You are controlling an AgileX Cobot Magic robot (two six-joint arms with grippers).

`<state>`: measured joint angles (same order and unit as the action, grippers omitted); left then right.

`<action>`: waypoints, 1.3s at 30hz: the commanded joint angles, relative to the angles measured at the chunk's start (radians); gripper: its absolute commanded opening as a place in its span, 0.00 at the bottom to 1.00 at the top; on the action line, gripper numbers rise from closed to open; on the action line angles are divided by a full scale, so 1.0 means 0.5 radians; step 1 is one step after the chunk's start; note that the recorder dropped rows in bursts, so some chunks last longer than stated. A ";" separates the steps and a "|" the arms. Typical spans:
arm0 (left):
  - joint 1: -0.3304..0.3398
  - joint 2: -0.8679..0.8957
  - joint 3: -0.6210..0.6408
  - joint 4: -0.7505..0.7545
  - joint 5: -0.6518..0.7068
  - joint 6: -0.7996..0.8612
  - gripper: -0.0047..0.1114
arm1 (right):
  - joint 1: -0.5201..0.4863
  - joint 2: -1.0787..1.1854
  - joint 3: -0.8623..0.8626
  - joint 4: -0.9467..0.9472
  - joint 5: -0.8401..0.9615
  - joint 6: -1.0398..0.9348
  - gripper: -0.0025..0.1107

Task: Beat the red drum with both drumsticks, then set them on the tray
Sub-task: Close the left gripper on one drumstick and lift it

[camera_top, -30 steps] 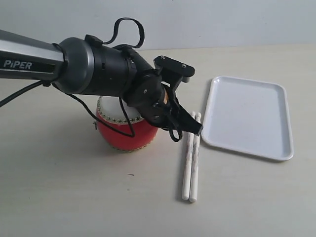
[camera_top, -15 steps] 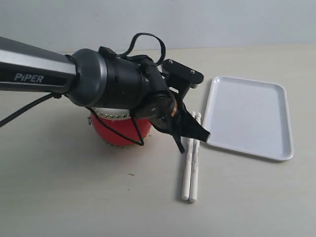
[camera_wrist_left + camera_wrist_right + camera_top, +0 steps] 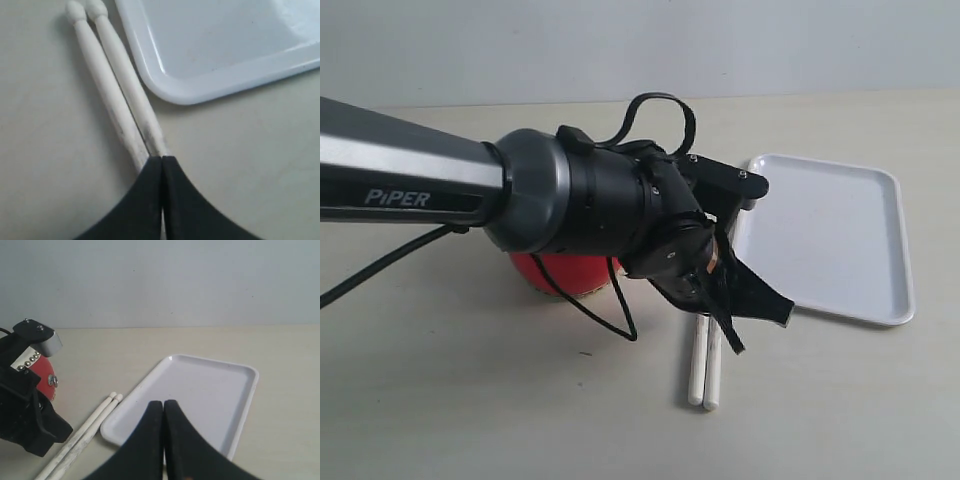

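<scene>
Exterior view: the left arm (image 3: 470,190), marked PIPER, reaches across the middle and covers most of the red drum (image 3: 560,272). Only a low strip of the drum's glossy red body shows beneath it. The left pincer (image 3: 717,315) hangs over the drumsticks (image 3: 705,375), just beside the tray (image 3: 830,235).
Left wrist view: this view settles what the exterior view leaves unclear. The left pincer's two black jaws are pressed together with nothing between them. Their tips sit over the shafts of the sticks; I cannot tell whether they touch the wood.
Right wrist view: only this view shows the right pincer (image 3: 163,402). Its jaws are together and empty, high above the desk, short of the tray's near edge. It also shows the drum's gold studs and a small metal ring on the red side, behind the left arm's black wrist.
Drum position: on the desk (image 3: 470,400), on the far side of the sticks from the tray.
Drumsticks: two thin, pale cream sticks lying flat on the desk. They lie side by side, touching along their length, between drum and tray. Their small rounded tips lie close beside the tray's rim, and faint dark scuffs mark the shafts.
Tray: white, rectangular, with rounded corners and a low raised rim.
</scene>
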<state>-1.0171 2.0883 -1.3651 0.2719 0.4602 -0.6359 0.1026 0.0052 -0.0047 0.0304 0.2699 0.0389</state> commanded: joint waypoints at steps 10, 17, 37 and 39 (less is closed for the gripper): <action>0.031 0.010 0.010 -0.146 0.237 -0.065 0.41 | -0.017 -0.010 0.009 -0.002 -0.008 -0.003 0.02; 0.031 0.123 0.010 -0.200 0.134 -0.042 0.41 | -0.017 -0.010 0.009 -0.002 -0.008 -0.003 0.02; 0.031 0.129 0.010 -0.191 0.124 -0.037 0.04 | -0.017 -0.010 0.009 -0.002 -0.008 -0.003 0.02; 0.034 0.129 0.010 -0.185 0.121 -0.037 0.04 | -0.017 -0.010 0.009 -0.002 -0.008 -0.003 0.02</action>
<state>-1.0038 2.1473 -1.3651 0.1789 0.5223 -0.6583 0.1026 0.0052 -0.0047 0.0304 0.2699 0.0389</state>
